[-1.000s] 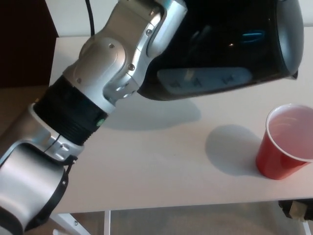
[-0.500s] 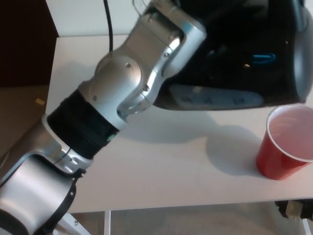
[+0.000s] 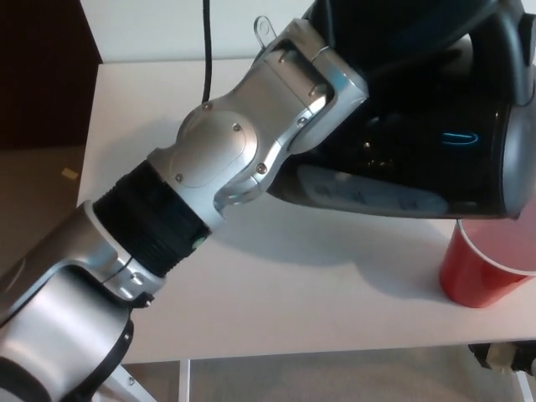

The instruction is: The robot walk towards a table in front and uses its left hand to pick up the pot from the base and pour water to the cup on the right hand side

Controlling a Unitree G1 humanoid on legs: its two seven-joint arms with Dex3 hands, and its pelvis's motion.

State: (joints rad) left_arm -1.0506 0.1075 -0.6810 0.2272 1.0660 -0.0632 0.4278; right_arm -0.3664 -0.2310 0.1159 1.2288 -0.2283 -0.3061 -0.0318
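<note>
A big black pot (image 3: 435,126) with a blue light fills the upper right of the head view. It is tilted, its lower end hanging right over the red cup (image 3: 484,272). My left hand (image 3: 394,38) is shut on the pot's handle at the top, and the silver forearm (image 3: 243,159) runs up from the lower left. The red cup stands on the white table (image 3: 276,285) at the right edge, its rim partly hidden by the pot. No water stream can be made out.
A black cable (image 3: 207,42) runs up the table's back. The table's front edge crosses near the bottom, with a small dark object (image 3: 507,358) below it at right. A dark brown panel (image 3: 42,75) stands at left.
The left arm has carried the pot down and to the right, so it now overlaps the cup's rim. The cup has not moved.
</note>
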